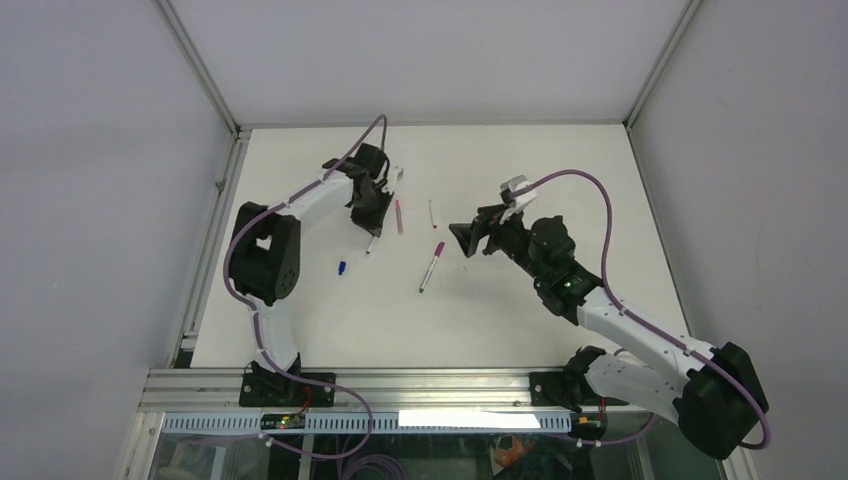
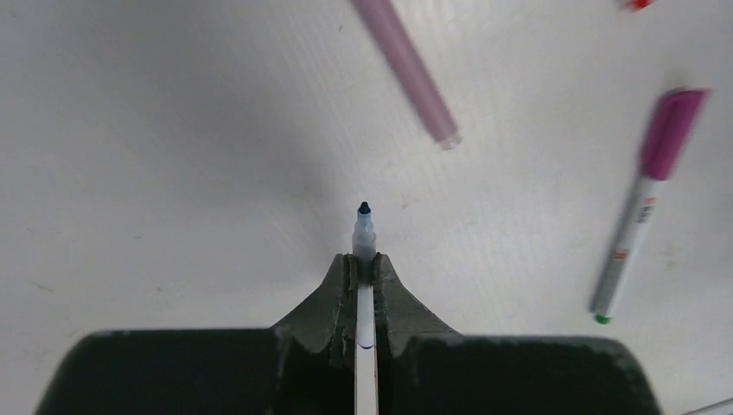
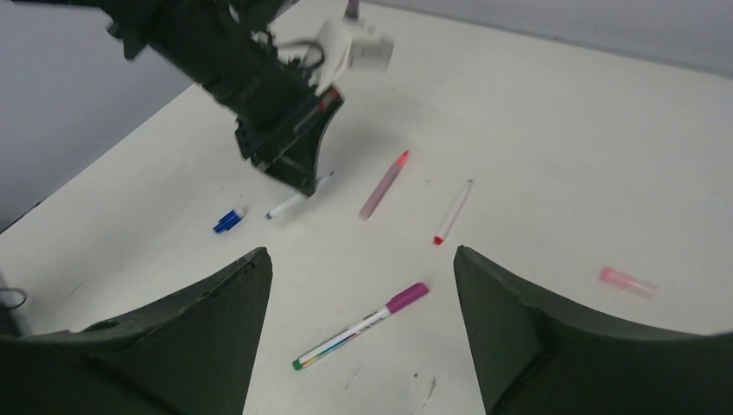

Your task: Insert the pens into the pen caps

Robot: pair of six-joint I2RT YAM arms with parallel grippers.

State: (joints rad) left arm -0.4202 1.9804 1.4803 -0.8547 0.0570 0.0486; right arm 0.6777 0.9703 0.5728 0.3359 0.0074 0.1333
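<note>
Clamping blue-tip pen (image 2: 364,232): L gripper (image 2: 364,262); R gripper (image 3: 361,253) agape

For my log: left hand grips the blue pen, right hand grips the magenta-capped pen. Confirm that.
Wrong on the right hand: it is open and empty. The right wrist view shows the magenta-capped pen lying free on the table. The left hand does grip the blue pen.

Left arm (image 1: 265,250): elbow folded back, forearm reaching forward and inward. Left gripper (image 2: 365,264) angled down, jaws clamped on a pen (image 2: 364,232), tip sticking out past the fingers. Right arm (image 1: 610,315): stretched diagonally toward centre. Right gripper (image 3: 361,259) aimed left, jaws spread wide.
</note>
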